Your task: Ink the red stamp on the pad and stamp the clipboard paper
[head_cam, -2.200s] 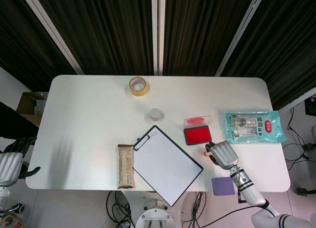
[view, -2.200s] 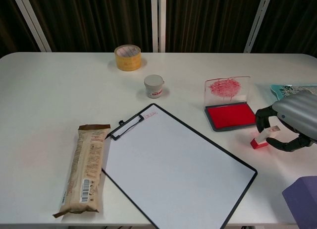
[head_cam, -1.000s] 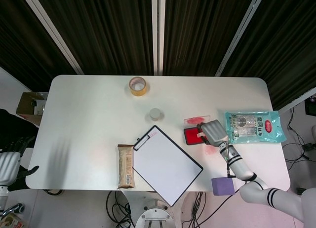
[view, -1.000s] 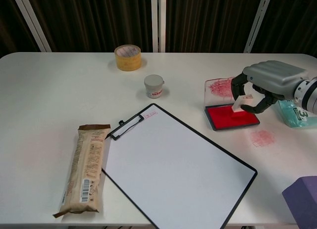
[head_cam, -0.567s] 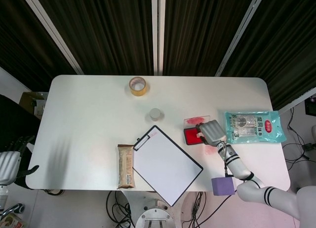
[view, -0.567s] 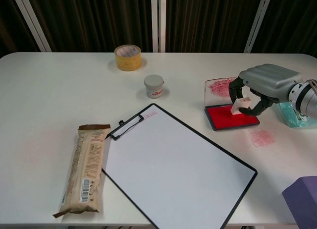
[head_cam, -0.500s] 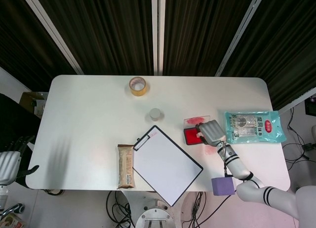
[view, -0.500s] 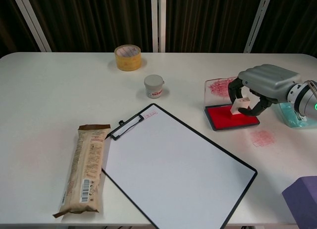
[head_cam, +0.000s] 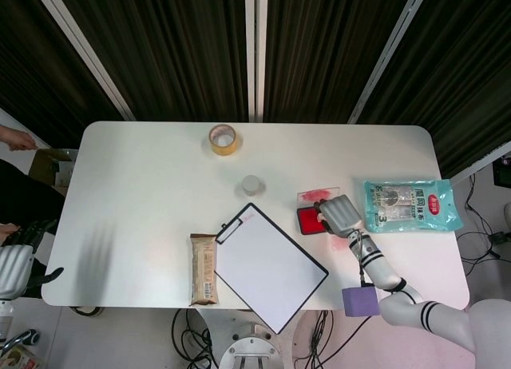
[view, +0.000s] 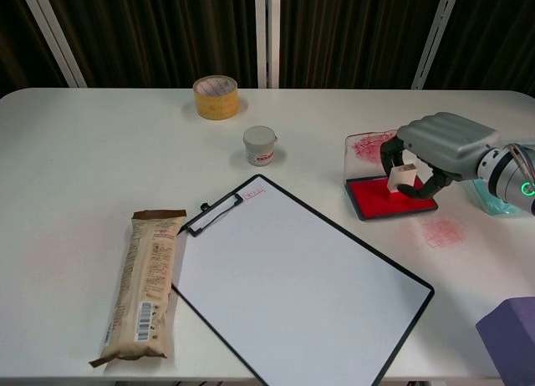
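The right hand (view: pixel 426 156) grips the red stamp (view: pixel 404 179) upright, its fingers curled around the pale body, with the base pressed into or just above the red ink pad (view: pixel 391 195); contact is hard to confirm. The clipboard paper (view: pixel 292 281) lies to the robot's left of the pad and nearer its body, long axis running diagonally across the tabletop (view: pixel 100 160). The left hand (head_cam: pixel 17 261) hangs off the tabletop's edge, holding nothing, fingers apart.
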You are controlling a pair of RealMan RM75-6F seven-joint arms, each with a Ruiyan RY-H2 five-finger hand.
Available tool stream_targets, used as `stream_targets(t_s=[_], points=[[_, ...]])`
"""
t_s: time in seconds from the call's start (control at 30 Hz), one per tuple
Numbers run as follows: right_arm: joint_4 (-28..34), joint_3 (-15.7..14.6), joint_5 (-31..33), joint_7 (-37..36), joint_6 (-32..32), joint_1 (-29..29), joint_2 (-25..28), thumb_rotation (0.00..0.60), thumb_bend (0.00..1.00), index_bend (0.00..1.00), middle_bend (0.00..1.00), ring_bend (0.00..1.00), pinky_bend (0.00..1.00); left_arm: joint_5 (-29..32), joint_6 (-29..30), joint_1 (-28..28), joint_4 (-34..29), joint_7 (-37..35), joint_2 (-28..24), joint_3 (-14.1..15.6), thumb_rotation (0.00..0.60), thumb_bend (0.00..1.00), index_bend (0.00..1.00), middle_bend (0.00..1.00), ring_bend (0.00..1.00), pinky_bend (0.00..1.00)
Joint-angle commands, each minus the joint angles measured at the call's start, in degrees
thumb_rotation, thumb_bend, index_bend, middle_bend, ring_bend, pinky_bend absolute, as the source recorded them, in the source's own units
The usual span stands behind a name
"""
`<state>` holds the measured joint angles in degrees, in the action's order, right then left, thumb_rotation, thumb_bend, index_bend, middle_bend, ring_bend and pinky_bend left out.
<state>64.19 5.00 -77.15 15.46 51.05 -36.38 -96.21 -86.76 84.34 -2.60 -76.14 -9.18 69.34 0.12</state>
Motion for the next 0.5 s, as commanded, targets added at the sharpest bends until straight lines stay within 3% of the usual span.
stream_targets(t_s=[0.03,0.5], points=[[-0.2,-0.1,-0.2,-0.2,0.4,0.1,-0.2,0.600,0.48,1.00,0.92,0.93,1.00,0.0,0.1,0.0,0.1,-0.1,0.0,0.0,0.600,0.00,0.14,0.16,0.13,0.25],[0.7,0.4,-0.7,-2.0,2.1,0.1,0.3,0.600,0.48,1.00,0.92,0.93,1.00,-0.1,0.5,0.2,0.2,-0.3,0.0,0.0,0.600,0.00,0.14,0.16,0.13,0.25]])
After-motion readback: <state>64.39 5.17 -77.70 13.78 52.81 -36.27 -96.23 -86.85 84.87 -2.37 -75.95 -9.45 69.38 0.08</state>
